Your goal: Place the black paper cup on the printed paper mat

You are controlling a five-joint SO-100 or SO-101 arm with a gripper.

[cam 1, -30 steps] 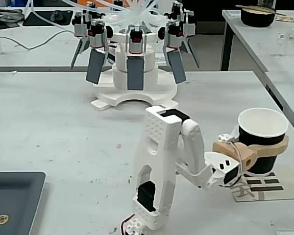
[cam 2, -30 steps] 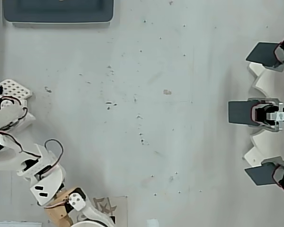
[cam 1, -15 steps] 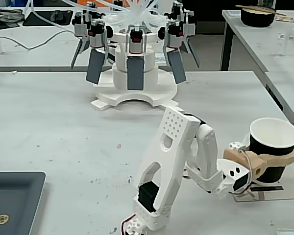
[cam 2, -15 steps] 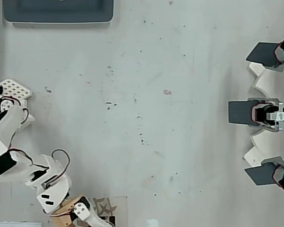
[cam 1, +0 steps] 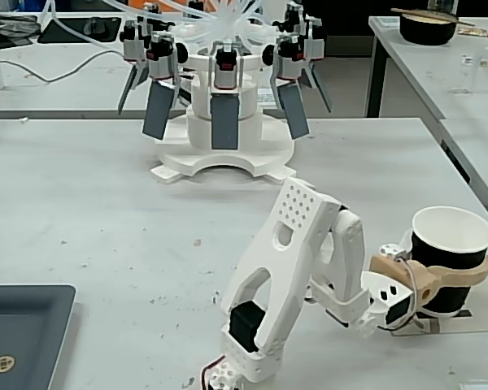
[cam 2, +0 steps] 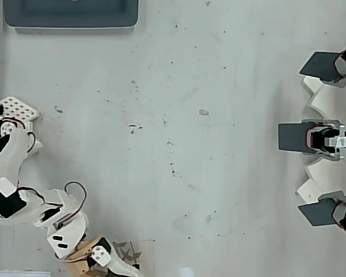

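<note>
Fixed view shows the black paper cup (cam 1: 450, 252) upright at about 4 o'clock on the table (cam 1: 106, 203), with the tan jaws of the gripper (cam 1: 464, 275) wrapped around its middle and holding it. Beneath the cup an edge of the printed paper mat (cam 2: 132, 251) shows. At 8 o'clock lies a dark grey tray (cam 1: 20, 325).

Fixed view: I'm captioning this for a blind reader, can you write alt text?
A white robot arm's tan gripper wraps around an upright black paper cup at the table's right edge. A dark grey tray sits at lower left.
</note>
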